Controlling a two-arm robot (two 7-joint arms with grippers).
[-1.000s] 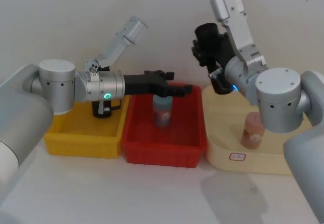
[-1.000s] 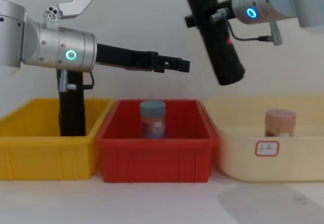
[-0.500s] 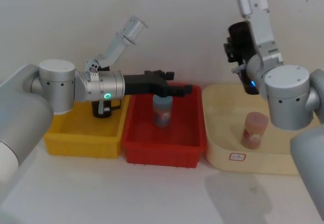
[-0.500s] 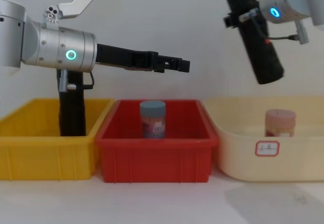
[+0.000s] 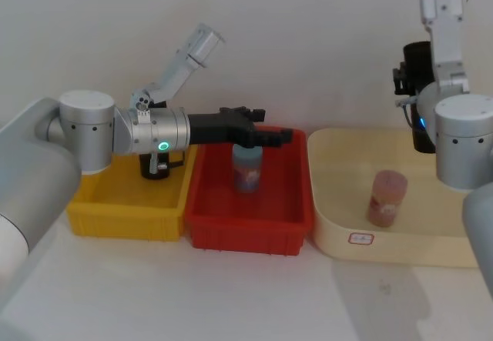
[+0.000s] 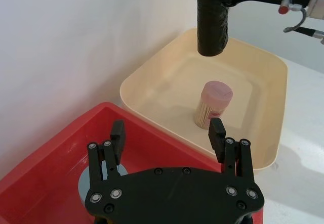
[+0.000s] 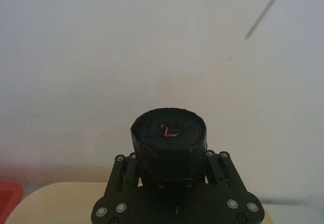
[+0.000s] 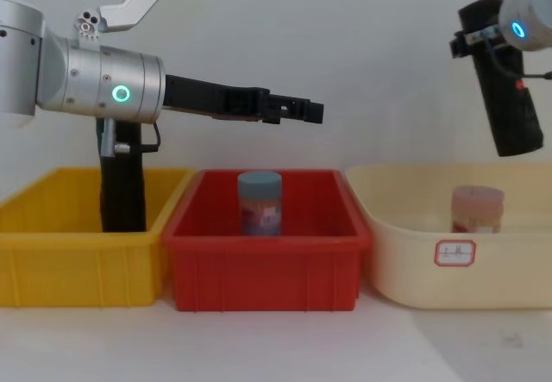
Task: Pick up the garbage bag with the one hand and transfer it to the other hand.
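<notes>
we see the garbage bag point(image 8: 504, 84) held up in the air by the right gripper point(image 7: 173, 186), whose jaws are clamped around the roll's upper part, above the cream tray point(image 8: 405, 253) and well clear of it. the roll hangs nearly upright, its lower end above a pink-lidded jar point(image 8: 477, 209) that stands in the tray. the left gripper point(image 6: 167, 135) reaches out level over the red bin point(image 8: 267, 266), its fingers point(image 6: 117, 133) spread apart and gripping nothing, with a blue-lidded jar point(image 8: 260, 202) standing in the bin below it. a slimmer black roll point(image 8: 122, 201) stands upright in the yellow bin point(image 8: 52, 261) beneath the left arm.
</notes>
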